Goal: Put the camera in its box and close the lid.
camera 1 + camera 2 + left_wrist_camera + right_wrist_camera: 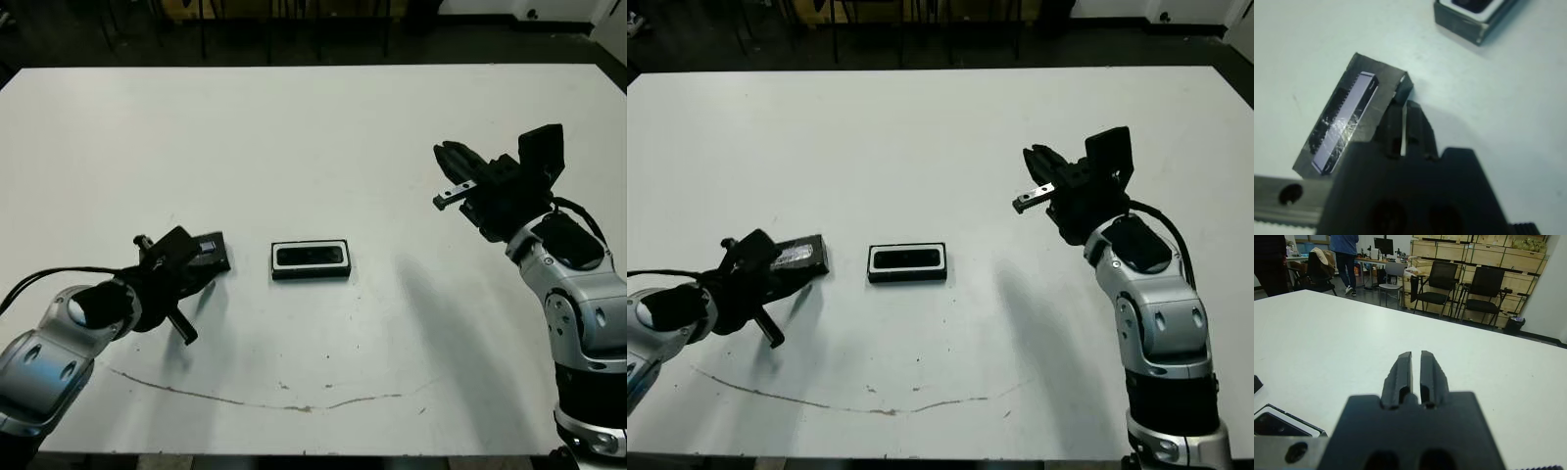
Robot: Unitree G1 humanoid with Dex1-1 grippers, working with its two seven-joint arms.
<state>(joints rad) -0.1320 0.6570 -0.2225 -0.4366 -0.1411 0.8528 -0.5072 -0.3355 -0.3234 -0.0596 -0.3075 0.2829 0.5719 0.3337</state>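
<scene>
The box [311, 259], a black tray with a white lining, lies in the middle of the table with the black camera [312, 257] inside it. To its left lies the lid [212, 252], flat and black with a silvery label [1344, 120]. My left gripper [1402, 104] is down at the lid's corner nearest the box, its fingers shut beside the lid's edge with nothing between them. Well to the right of the box, my right gripper [449, 177] hangs above the table, shut and holding nothing. In the right wrist view a corner of the box [1278, 423] shows below the fingers [1402, 369].
A thin brown smear [294, 403] runs across the table [313, 127] near its front edge. Beyond the far edge stand black chairs [1476, 289], stacked crates and a person [1344, 254].
</scene>
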